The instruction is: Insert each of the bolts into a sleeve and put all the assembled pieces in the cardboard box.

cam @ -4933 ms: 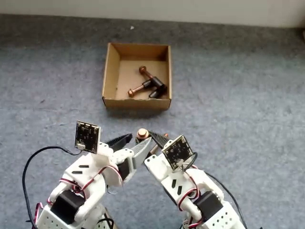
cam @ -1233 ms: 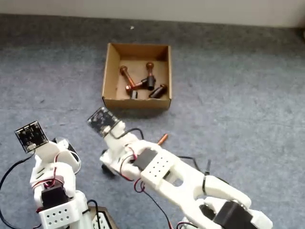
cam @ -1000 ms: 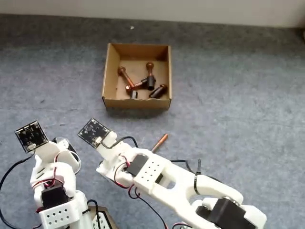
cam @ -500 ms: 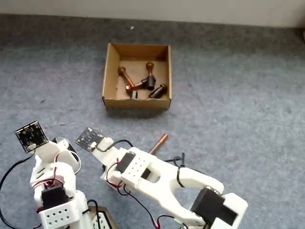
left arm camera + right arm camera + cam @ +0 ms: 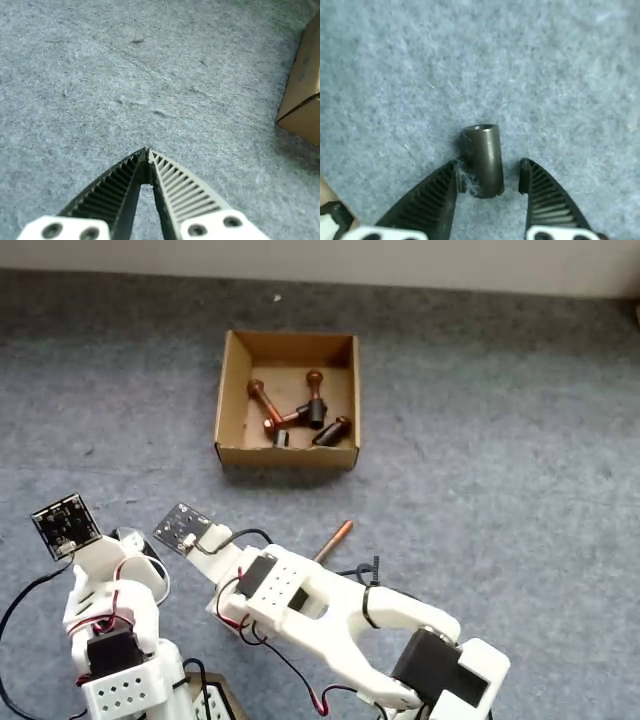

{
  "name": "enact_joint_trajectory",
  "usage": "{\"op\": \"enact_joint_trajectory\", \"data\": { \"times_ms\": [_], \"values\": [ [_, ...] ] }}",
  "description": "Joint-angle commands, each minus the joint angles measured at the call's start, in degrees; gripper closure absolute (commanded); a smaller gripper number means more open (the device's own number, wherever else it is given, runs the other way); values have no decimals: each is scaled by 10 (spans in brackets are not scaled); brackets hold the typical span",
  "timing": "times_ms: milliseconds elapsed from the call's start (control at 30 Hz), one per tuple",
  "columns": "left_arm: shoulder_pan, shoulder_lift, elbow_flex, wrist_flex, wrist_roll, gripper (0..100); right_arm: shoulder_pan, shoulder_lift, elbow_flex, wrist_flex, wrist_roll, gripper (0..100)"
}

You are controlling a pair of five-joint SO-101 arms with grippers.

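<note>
Now spreading the right gripper [image 5: 489, 165] open around a black sleeve [image 5: 481, 145] lying on the grey carpet [image 5: 395, 60], not squeezing it. Pinching the left gripper [image 5: 147, 152] shut on nothing, near a corner of the cardboard box [image 5: 300, 100]. Leaving one copper bolt [image 5: 333, 540] loose on the carpet beside the right arm. Seeing some put-together pieces [image 5: 300, 415] inside the box.

Cardboard box [image 5: 231, 400] holds assembled pieces [image 5: 314, 410]; bolt [image 5: 333, 540], sleeve [image 5: 484, 160] outside
</note>
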Motion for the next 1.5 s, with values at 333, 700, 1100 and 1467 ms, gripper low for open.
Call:
{"op": "enact_joint_trajectory", "data": {
  "times_ms": [333, 700, 1100, 1467],
  "values": [
    [-3, -1, 11, -11, -4, 965, -2, -13, -19, 22, 0, 993],
    [-2, -1, 11, -11, -4, 965, 141, -335, 69, 124, -4, 993],
    [7, -4, 8, -13, -21, 963, 378, -649, 244, 115, -139, 993],
    [195, -3, -47, -11, -240, 962, 542, -713, 416, -82, -201, 993]
  ]
}}
